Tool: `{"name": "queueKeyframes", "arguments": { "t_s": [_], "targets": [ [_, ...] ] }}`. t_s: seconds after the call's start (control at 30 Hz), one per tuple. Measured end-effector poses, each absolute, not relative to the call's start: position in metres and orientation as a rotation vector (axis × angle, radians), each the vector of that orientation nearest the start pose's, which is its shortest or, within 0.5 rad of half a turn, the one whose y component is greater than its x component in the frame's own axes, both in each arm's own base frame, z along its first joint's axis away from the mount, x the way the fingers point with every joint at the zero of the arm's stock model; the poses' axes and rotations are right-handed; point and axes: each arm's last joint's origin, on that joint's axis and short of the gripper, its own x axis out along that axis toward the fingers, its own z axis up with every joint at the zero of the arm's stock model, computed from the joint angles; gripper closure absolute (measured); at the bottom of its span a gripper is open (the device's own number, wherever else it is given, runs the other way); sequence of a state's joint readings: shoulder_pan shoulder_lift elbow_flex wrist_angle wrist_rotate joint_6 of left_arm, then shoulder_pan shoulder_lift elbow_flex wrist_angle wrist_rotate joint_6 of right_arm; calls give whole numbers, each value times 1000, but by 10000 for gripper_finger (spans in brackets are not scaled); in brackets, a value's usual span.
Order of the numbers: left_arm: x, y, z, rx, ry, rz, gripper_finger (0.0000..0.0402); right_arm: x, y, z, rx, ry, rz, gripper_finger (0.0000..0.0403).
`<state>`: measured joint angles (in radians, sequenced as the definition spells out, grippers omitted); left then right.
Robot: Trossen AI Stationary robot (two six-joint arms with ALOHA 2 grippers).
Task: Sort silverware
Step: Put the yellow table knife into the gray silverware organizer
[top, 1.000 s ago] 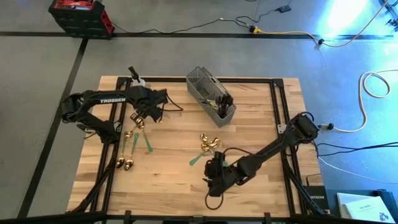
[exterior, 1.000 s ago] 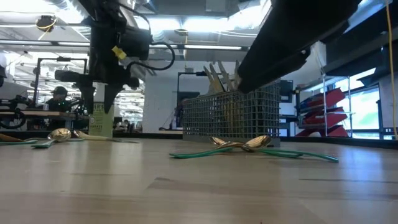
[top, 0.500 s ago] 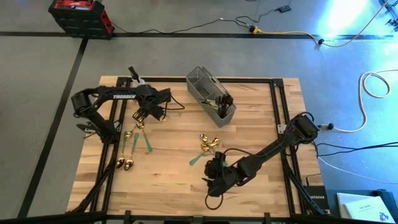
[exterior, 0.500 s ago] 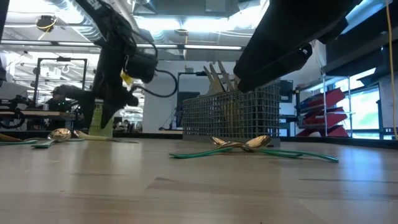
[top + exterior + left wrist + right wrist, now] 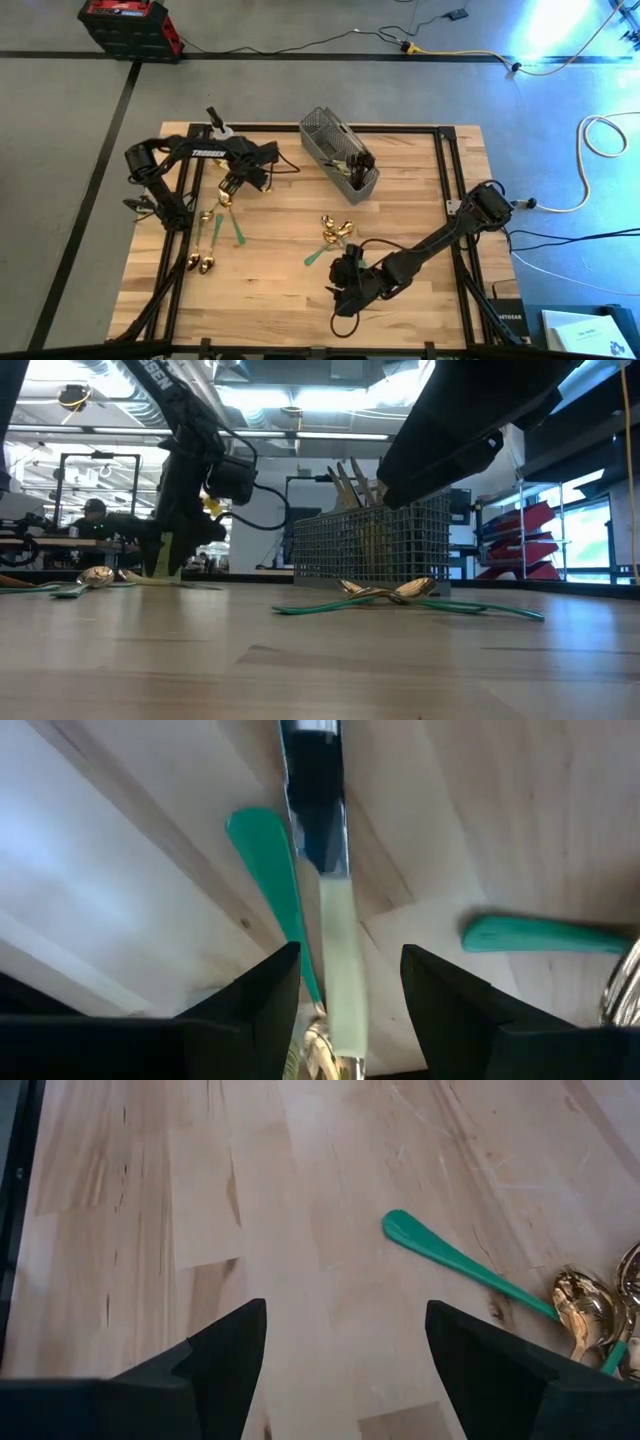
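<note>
Wooden planks make up the table [image 5: 270, 300], and my two arms reach in over it from opposite sides. My left gripper [image 5: 230, 184] hangs over the far left part of the table, at about ten o'clock from the table's middle. Its fingers [image 5: 250, 1005] stand partly apart, and between them runs a cream-handled knife [image 5: 335, 960], handle toward the wrist and dark blade [image 5: 315, 810] pointing away; whether the pads actually press on it I cannot tell. Just beneath it on the wood lies a green handle [image 5: 270, 870], and another green handle [image 5: 545, 933] lies apart to one side.

Below that gripper, toward eight o'clock, sits a loose group of pieces: two green-handled ones [image 5: 228, 228] and gold spoons [image 5: 203, 263] nearer the edge.

My right gripper [image 5: 345, 275] hovers low over the near middle of the table, at roughly five o'clock. Its fingers [image 5: 225, 1355] are spread wide with nothing but bare wood between them. Just ahead of it lies a green-handled spoon [image 5: 450, 1260], its gold bowl touching a small heap of gold spoons [image 5: 337, 232] close to the table's centre.

At about one o'clock stands a grey mesh caddy [image 5: 338, 155], set at an angle, with several dark and gold handles [image 5: 352, 482] sticking up out of it. A small spray bottle [image 5: 215, 125] rests at the far left corner.
</note>
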<state>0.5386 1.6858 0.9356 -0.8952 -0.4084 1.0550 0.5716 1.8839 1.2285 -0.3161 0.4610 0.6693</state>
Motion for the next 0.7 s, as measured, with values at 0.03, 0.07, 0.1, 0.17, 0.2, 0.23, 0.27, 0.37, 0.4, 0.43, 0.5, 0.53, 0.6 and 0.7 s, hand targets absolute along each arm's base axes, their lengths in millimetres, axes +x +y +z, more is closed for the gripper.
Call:
{"name": "queueKeyframes", "arguments": {
  "t_s": [0.03, 0.07, 0.1, 0.17, 0.2, 0.23, 0.27, 0.37, 0.4, 0.43, 0.5, 0.53, 0.6, 0.7],
  "targets": [
    [220, 146, 148, 619, 1871, -237, 242, 331, 197, 176, 149, 824, -180, 146],
    [219, 147, 147, 610, 1877, -238, 242, 331, 197, 176, 149, 824, -180, 146],
    [218, 147, 145, 597, 1885, -236, 242, 331, 197, 176, 149, 824, -180, 146],
    [218, 148, 143, 578, 1896, -229, 242, 331, 197, 176, 149, 824, -180, 146],
    [218, 148, 142, 575, 1896, -228, 242, 331, 197, 176, 149, 824, -180, 146],
    [219, 148, 141, 571, 1894, -232, 242, 331, 197, 176, 149, 824, -180, 146],
    [219, 148, 141, 567, 1894, -236, 242, 331, 197, 176, 149, 824, -180, 146],
    [220, 148, 137, 551, 1892, -249, 242, 331, 197, 176, 148, 825, -180, 146],
    [220, 148, 135, 540, 1893, -247, 242, 331, 197, 176, 148, 825, -180, 146],
    [220, 148, 134, 535, 1898, -246, 242, 331, 197, 176, 149, 824, -180, 146],
    [221, 148, 133, 529, 1902, -244, 242, 331, 197, 176, 148, 825, -180, 146],
    [221, 148, 132, 528, 1903, -244, 242, 331, 197, 176, 148, 825, -180, 146],
    [221, 148, 132, 528, 1903, -243, 242, 331, 197, 176, 149, 824, -180, 146],
    [221, 147, 132, 531, 1904, -245, 242, 331, 197, 175, 148, 826, -180, 146]
  ]
}}
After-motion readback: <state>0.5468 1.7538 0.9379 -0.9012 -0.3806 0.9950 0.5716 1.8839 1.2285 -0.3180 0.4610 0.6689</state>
